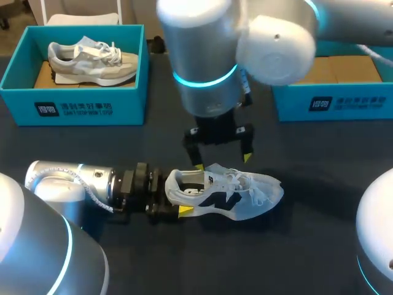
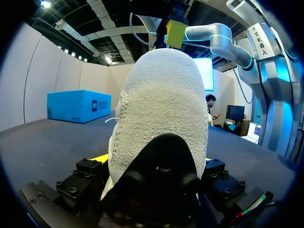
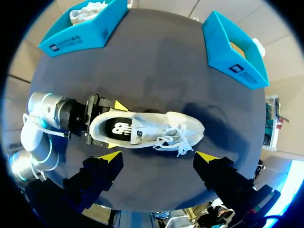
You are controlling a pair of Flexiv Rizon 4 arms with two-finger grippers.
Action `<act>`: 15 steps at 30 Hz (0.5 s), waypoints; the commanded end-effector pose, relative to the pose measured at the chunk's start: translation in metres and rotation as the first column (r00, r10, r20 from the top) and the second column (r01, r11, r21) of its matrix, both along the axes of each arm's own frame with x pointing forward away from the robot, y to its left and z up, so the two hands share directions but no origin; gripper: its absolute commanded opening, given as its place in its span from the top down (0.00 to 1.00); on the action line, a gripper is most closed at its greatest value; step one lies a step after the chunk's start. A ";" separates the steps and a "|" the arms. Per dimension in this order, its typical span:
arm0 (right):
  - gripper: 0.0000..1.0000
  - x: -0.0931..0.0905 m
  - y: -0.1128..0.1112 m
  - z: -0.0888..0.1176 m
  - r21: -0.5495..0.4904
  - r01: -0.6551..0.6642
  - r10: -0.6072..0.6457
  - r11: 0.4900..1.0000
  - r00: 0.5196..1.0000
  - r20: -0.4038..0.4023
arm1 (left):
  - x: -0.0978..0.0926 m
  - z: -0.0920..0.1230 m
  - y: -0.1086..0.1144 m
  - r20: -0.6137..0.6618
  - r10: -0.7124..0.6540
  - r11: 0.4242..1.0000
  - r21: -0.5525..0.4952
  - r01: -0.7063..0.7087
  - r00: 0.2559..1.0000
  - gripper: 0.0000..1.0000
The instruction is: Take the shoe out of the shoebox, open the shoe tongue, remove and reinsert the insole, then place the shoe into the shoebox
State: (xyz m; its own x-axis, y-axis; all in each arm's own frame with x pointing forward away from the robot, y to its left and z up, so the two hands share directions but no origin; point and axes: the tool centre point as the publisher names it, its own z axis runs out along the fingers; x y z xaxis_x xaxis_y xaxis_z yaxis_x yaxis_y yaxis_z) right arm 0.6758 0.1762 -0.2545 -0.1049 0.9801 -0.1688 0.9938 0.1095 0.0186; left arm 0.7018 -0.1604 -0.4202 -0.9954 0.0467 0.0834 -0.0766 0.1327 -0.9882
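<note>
One shoebox [image 1: 73, 107] beyond the white shoe [image 1: 233, 193] holds a beige shoe [image 1: 92, 61]

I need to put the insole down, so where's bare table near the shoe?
Bare table lies past the shoe's toe, toward the right box, and between the left box and the left arm. Crowded at the heel: the left end effector clamps it, the right end effector hangs above.

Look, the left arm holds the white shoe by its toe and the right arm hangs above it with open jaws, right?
Not quite. The left arm grips the white shoe by its heel, not its toe; the right wrist view shows its jaws at the heel end. The right arm does hang above it with open jaws.
</note>
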 end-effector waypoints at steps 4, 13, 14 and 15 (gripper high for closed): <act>0.00 -0.007 0.024 -0.013 -0.114 0.004 0.001 0.993 0.999 0.042 | -0.002 0.001 0.000 0.001 0.004 1.000 0.001 -0.004 1.000 1.00; 0.00 -0.012 0.036 -0.020 -0.152 0.012 -0.001 0.988 0.997 0.072 | -0.002 0.001 0.000 0.001 0.004 1.000 0.001 -0.004 1.000 1.00; 0.00 -0.012 0.036 -0.021 -0.153 0.014 -0.003 0.988 0.997 0.071 | -0.002 0.001 0.000 0.001 0.004 1.000 0.001 -0.004 1.000 1.00; 0.00 -0.012 0.037 -0.023 -0.150 0.017 -0.007 0.989 0.997 0.072 | -0.002 0.001 0.000 0.001 0.004 1.000 0.001 -0.004 1.000 1.00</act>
